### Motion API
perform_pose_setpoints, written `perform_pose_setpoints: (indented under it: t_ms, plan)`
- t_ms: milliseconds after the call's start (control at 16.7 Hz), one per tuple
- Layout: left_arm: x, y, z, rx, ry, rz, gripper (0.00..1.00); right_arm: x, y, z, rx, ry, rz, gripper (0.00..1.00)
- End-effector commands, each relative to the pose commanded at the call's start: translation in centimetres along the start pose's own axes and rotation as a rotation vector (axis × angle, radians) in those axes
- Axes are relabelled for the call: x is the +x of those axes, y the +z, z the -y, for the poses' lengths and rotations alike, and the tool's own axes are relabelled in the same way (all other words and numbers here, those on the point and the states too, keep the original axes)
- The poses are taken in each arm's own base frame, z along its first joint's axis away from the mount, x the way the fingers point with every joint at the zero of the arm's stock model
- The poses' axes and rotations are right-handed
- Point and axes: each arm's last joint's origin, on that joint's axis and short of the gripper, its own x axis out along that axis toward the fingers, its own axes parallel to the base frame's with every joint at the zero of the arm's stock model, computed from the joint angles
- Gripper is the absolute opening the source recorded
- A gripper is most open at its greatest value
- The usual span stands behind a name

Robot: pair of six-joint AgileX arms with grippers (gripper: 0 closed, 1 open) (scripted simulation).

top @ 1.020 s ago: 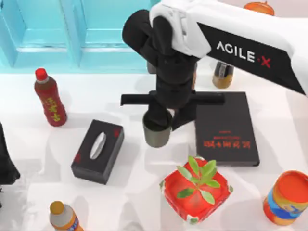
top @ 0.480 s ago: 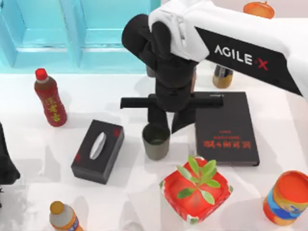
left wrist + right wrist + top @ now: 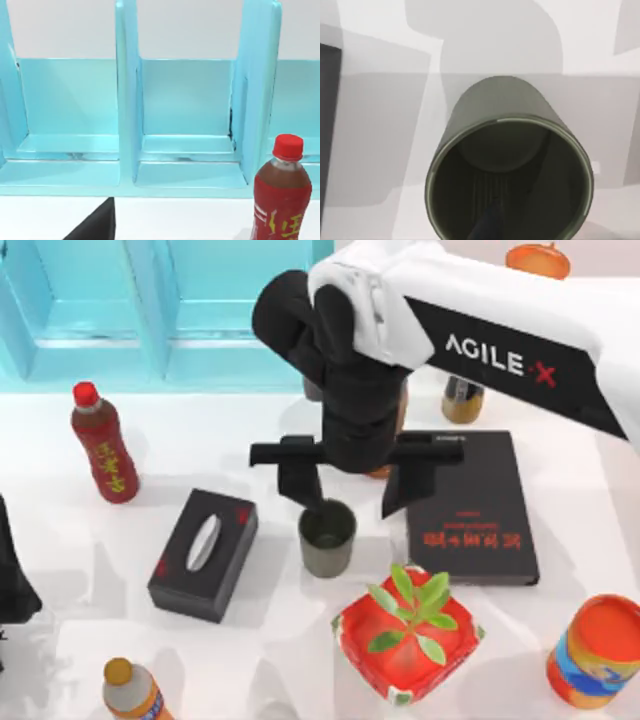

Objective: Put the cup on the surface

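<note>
The olive-grey cup stands upright on the white surface, between the black tissue box and the black book. My right gripper hovers just above and behind it, open, with its fingers spread wide and clear of the rim. From the right wrist, I look down into the cup and its dark inside, with the white surface around it. My left arm stays parked at the table's left edge.
A black tissue box lies left of the cup and a black book right of it. A red planter sits in front. A red-capped bottle, an orange can and a blue shelf ring the area.
My right gripper let go of the cup, spread its fingers wide and stayed at about the same height. The cup now stands free on the surface.
</note>
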Motion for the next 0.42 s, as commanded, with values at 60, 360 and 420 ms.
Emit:
perform_pose_setpoints:
  t_ms: [60,360,420]
  plan:
    - [0.0,0.0,0.0,0.0,0.0,0.0,1.0,0.0,0.0,0.0,0.0,0.0,0.0,0.98]
    - [0.0,0.0,0.0,0.0,0.0,0.0,1.0,0.0,0.0,0.0,0.0,0.0,0.0,1.0]
    - [0.0,0.0,0.0,0.0,0.0,0.0,1.0,0.0,0.0,0.0,0.0,0.0,0.0,1.0]
